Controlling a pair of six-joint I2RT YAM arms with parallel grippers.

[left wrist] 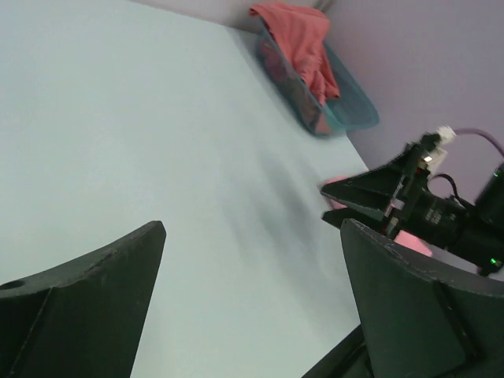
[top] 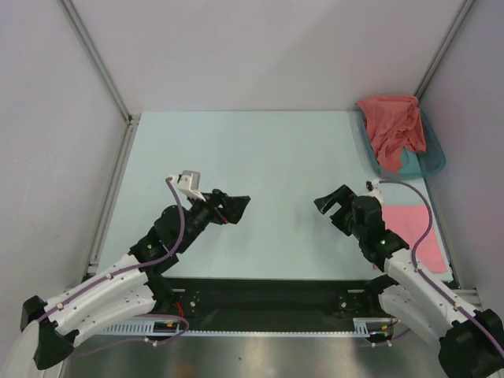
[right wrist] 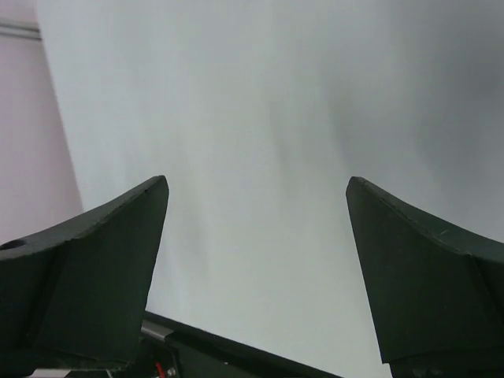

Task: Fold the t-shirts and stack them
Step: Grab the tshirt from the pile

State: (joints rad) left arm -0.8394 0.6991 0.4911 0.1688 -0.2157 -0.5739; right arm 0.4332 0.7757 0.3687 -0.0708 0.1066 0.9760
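A salmon-coral t-shirt [top: 391, 126] lies crumpled in the teal tub [top: 435, 160] at the back right, spilling over its rim; the left wrist view shows this t-shirt [left wrist: 299, 39] in the tub [left wrist: 352, 118] too. A lighter pink t-shirt [top: 415, 230] lies flat on the table at the right, near the front edge, partly hidden by my right arm. My left gripper [top: 236, 206] hovers open over bare table left of centre, and its jaws [left wrist: 253, 228] hold nothing. My right gripper [top: 331, 203] faces it, open and empty [right wrist: 257, 183], just left of the pink t-shirt.
The pale blue-green table [top: 260, 157] is enclosed by white walls with metal rails at the left and back right corners. A black strip [top: 268, 295] runs along the near edge between the arm bases.
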